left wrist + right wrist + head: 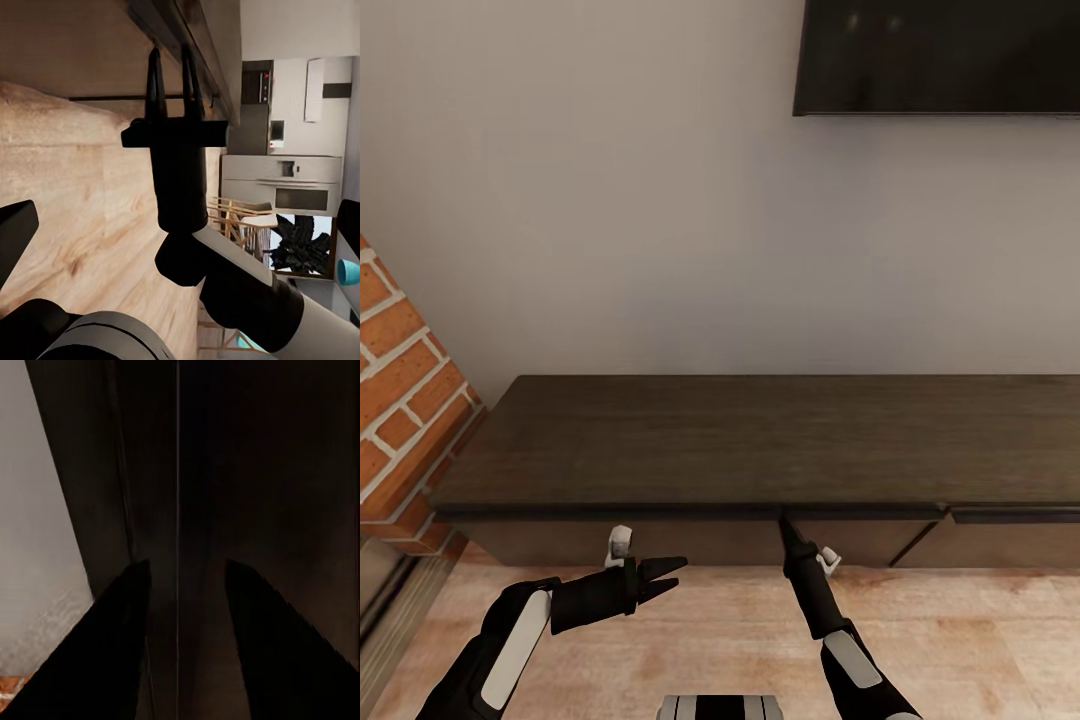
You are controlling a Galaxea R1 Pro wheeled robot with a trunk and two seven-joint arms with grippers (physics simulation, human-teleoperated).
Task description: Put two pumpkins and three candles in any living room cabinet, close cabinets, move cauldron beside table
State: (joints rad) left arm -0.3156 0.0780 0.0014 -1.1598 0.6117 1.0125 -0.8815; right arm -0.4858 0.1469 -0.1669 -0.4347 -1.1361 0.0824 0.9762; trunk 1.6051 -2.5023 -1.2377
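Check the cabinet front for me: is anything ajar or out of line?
Yes. On the cabinet, the drawer front at the right stands slightly proud of its neighbours, so it looks not fully shut. The right gripper is up at the front edge near the middle seam, fingers apart. Nothing spilled or damaged.

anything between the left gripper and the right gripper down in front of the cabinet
Nothing. In the head view only bare wood floor lies between the left gripper and the right gripper, whose tips reach up to the cabinet front edge.
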